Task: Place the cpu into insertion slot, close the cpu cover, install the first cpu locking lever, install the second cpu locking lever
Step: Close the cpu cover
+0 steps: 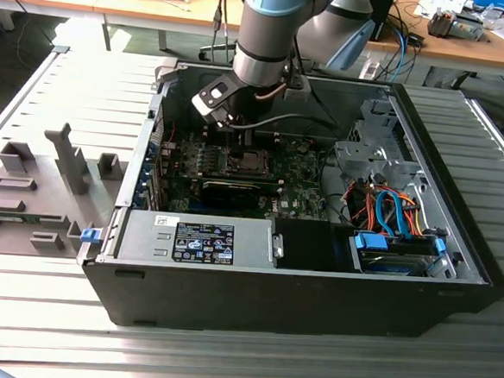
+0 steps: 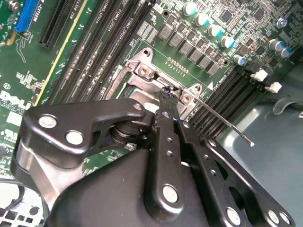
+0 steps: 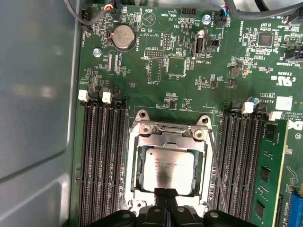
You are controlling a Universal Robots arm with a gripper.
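Note:
The cpu (image 3: 169,168), a silver-grey square chip, lies flat in the insertion slot (image 3: 141,116) on the green board. The cpu cover (image 3: 170,138), a thin silver frame, lies down around the chip. One thin wire locking lever (image 3: 217,175) runs along one side of the socket; its free end (image 2: 236,131) sticks out loose above the board. My gripper (image 3: 165,195) is shut with nothing seen between its black fingers, and its tip (image 2: 164,92) rests at the cover's edge. In the exterior view my gripper (image 1: 240,145) hangs just above the socket (image 1: 248,163) inside the open computer case (image 1: 297,287).
Black memory slots (image 3: 102,161) flank the socket on both sides. A power supply (image 1: 201,239) and a bundle of blue and orange cables (image 1: 389,207) fill the case's near side. A grey fixture (image 1: 35,191) stands on the table at the exterior view's left.

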